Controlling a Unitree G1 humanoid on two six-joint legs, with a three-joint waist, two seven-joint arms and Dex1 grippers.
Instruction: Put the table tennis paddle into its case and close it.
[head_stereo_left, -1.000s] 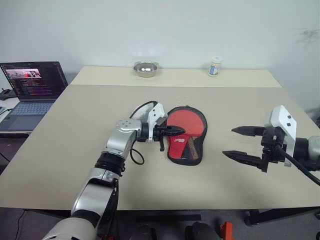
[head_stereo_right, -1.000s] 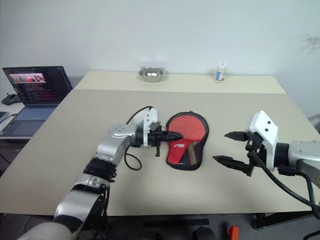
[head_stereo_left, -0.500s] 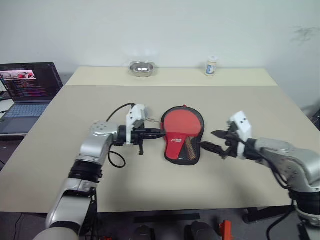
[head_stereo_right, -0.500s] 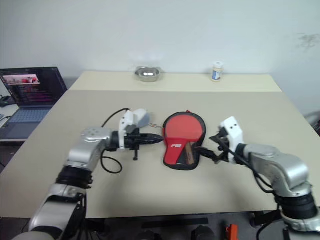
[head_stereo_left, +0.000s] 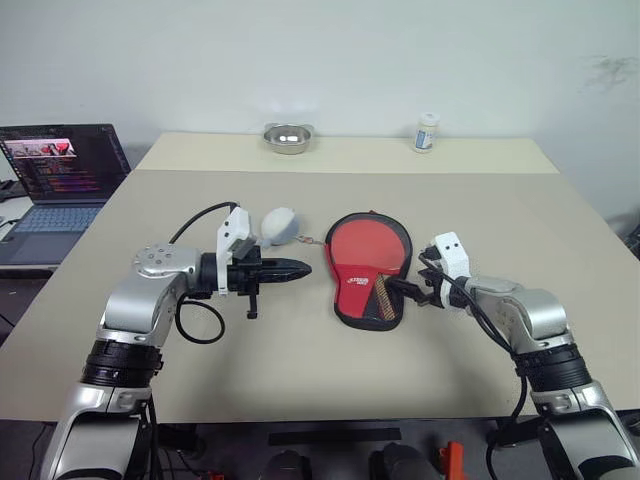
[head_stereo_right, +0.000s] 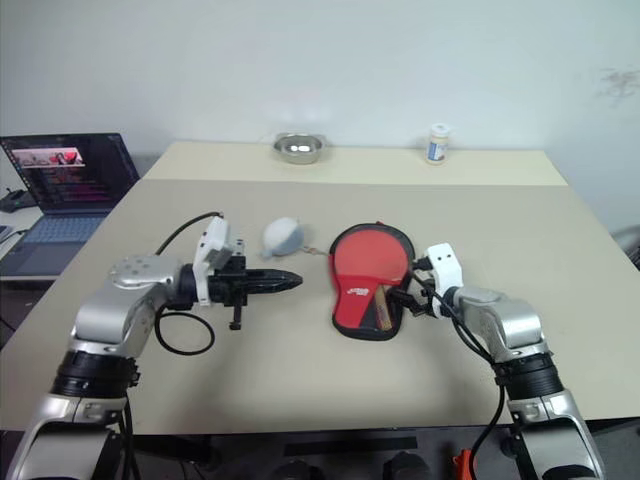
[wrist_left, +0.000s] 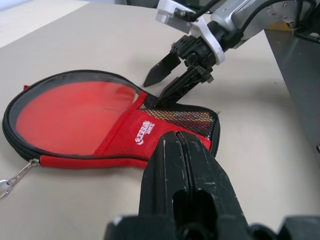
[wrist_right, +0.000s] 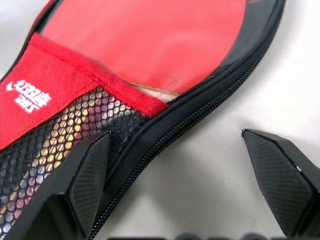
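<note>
The paddle (head_stereo_left: 366, 247) is already lodged in the case (head_stereo_left: 372, 300), which lies flat near the middle of the table (head_stereo_left: 300, 370), handle end toward the front edge. The red blade is seen through the clear upper part, and the handle sits under the mesh pocket. The first half of the task can thus be judged done; the zipping looks done too, since the black zipper edge is seen closed along the right side in the right wrist view.

The left gripper (head_stereo_left: 300, 269) is held just above the table, left of the case and apart from it, its fingers pressed together with nothing between them. The right gripper (head_stereo_left: 403, 290) is spread wide at the case's right edge, one finger (wrist_right: 87, 175) set on the mesh, nothing yet clamped
</note>
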